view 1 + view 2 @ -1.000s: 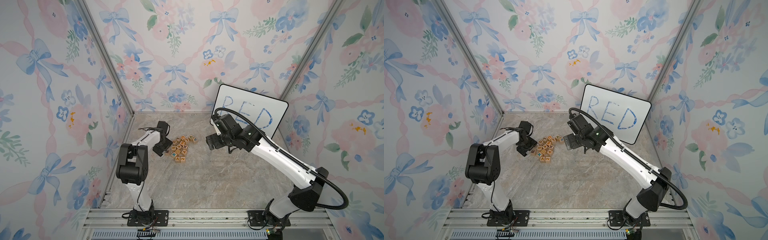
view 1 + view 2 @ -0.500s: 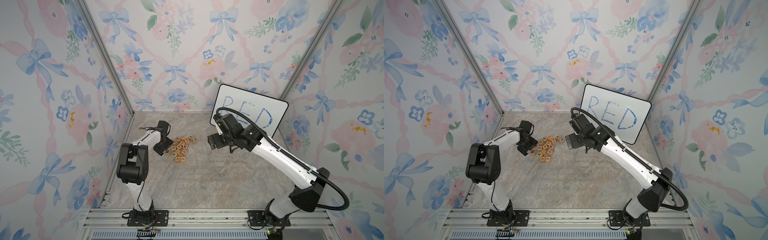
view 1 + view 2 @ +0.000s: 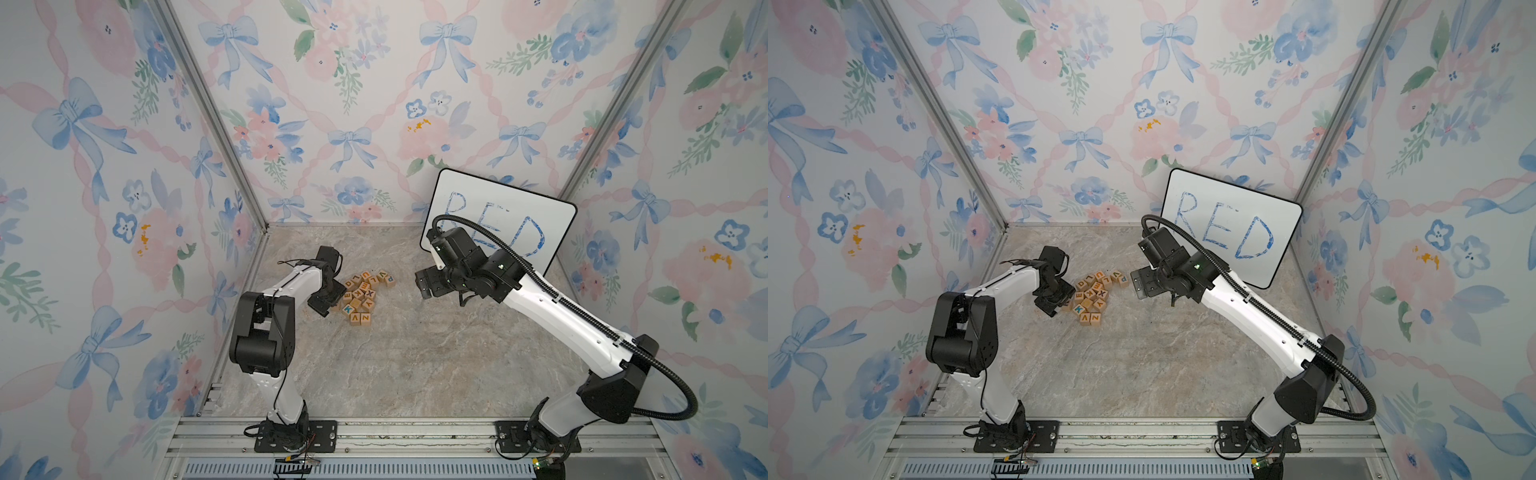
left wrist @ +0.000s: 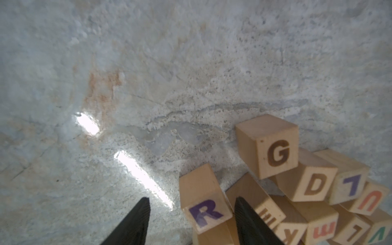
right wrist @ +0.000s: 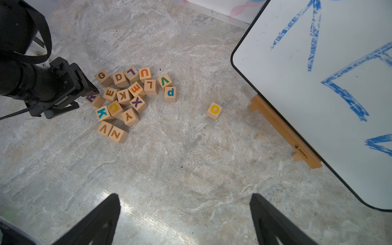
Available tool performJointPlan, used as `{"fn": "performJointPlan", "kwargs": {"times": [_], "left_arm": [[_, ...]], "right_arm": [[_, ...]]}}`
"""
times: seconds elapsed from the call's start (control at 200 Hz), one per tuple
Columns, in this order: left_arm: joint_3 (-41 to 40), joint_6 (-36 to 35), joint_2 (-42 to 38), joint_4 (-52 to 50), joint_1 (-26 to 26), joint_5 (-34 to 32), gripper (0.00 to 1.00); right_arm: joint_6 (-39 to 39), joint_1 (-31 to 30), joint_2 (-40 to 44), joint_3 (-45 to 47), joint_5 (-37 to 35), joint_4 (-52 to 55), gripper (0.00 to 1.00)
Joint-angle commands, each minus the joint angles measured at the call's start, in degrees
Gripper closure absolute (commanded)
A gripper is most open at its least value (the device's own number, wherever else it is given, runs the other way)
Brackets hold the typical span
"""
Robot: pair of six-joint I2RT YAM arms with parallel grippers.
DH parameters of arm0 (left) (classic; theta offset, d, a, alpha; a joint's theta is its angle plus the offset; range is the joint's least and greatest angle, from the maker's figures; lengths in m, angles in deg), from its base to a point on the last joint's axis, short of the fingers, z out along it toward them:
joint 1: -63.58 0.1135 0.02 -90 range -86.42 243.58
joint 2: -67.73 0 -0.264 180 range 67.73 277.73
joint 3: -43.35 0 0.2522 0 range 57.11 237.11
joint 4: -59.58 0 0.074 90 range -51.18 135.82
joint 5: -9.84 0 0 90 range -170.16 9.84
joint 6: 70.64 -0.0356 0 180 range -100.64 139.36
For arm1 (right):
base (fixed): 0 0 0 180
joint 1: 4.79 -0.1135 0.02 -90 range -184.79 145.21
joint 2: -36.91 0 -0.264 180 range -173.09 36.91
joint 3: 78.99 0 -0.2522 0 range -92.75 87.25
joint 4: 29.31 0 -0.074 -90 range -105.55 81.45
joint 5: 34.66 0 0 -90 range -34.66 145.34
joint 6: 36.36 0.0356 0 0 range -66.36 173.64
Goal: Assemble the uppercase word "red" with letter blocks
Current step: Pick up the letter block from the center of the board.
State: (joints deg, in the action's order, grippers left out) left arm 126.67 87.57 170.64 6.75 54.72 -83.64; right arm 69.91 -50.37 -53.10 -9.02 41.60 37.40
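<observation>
Now the left hand [image 4: 192, 200] is straddling the R block [image 4: 204, 212], half open (unclamped); the right hand [image 5: 184, 196] is hovering wide open, empty.

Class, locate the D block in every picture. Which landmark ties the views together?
Top view: D block, far side of the pile, beside left gripper.
Top view: same spot.
Left wrist: between G block and purple L block.
Right wrist: between those again.
Landmark: left gripper.

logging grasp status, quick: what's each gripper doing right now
Left gripper: open, jaws either side of the light-wood cube with the purple R, not clamped on it.
Right gripper: open, holding nothing.
</observation>
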Motion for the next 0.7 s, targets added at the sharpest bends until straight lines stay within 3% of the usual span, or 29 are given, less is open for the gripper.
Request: {"fn": "performJointPlan", "kwargs": {"times": [0.0, 0.17, 0.38, 0.61, 0.695], "left_arm": [[1.6, 1.1, 1.5, -0.9, -0.2, -0.1, 0.31], [3.6, 1.1, 3.4, -0.9, -0.2, -0.1, 0.29], [3.4, 2.8, 5.2, -0.9, -0.5, 0.6, 0.38], [2.9, 3.4, 6.4, -0.7, -0.5, 0.7, 0.39], [2.6, 4.1, 6.7, -0.5, -0.4, 1.1, 0.46]], "right_arm": [[-0.7, 0.6, -0.7, -0.2, -0.1, 1.2, 0.03], [-0.7, 0.9, -0.7, 0.1, -0.1, 1.2, 0.03], [-0.9, 1.3, -0.7, 0.2, -0.1, 1.1, 0.03], [-0.8, 1.7, -0.5, 1.0, -0.1, 1.2, 0.03], [-0.8, 1.7, -0.4, 1.1, -0.1, 1.1, 0.03]]}}
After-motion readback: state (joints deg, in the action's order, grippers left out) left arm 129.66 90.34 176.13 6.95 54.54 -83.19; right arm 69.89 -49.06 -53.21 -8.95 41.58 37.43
